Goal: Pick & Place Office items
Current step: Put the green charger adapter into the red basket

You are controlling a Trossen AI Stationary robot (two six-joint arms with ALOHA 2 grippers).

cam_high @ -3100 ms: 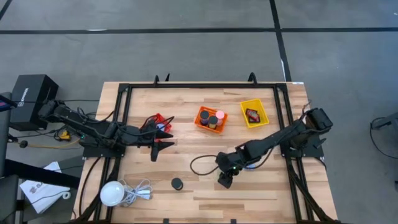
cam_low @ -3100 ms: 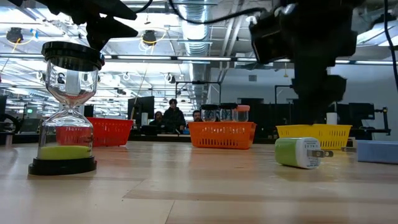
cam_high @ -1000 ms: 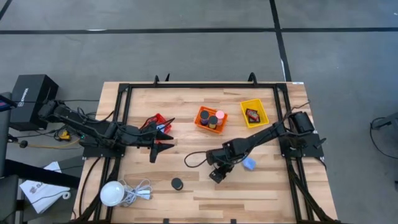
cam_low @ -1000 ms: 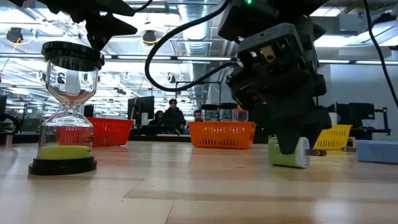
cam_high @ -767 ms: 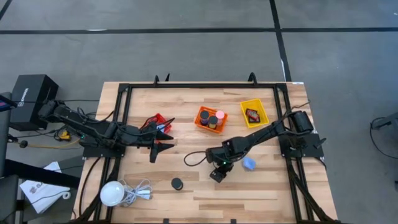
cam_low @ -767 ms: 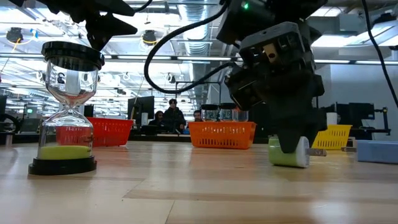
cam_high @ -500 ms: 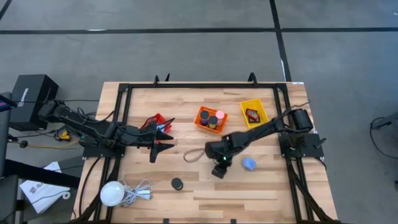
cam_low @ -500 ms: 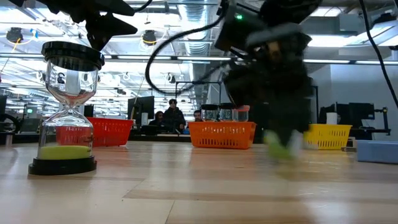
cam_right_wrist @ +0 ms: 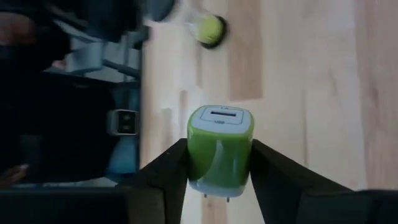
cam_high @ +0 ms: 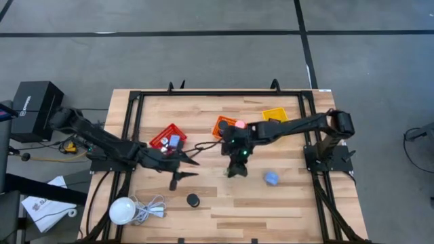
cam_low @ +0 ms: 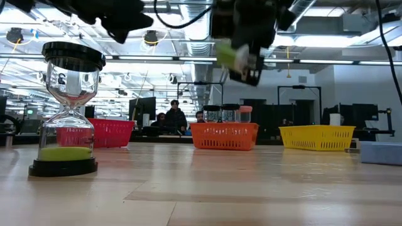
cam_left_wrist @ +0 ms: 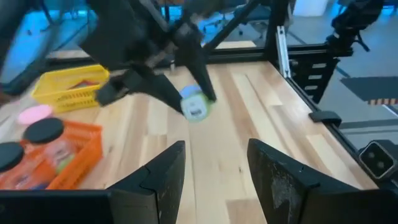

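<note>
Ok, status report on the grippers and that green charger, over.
Right gripper shut on green charger, lifted off the table. Left gripper open, empty, facing it. Nothing in the way.

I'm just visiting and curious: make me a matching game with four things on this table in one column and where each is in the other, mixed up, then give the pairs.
Things:
1. green charger
2. hourglass
3. pink-capped bottle
4. blue block

Places:
A. standing in the orange basket
B. held in the right claw, lifted off the table
C. lying on the bare wood near the right arm
D. standing upright on the table, green sand at the bottom

Pairs: 1-B, 2-D, 3-A, 4-C
</note>
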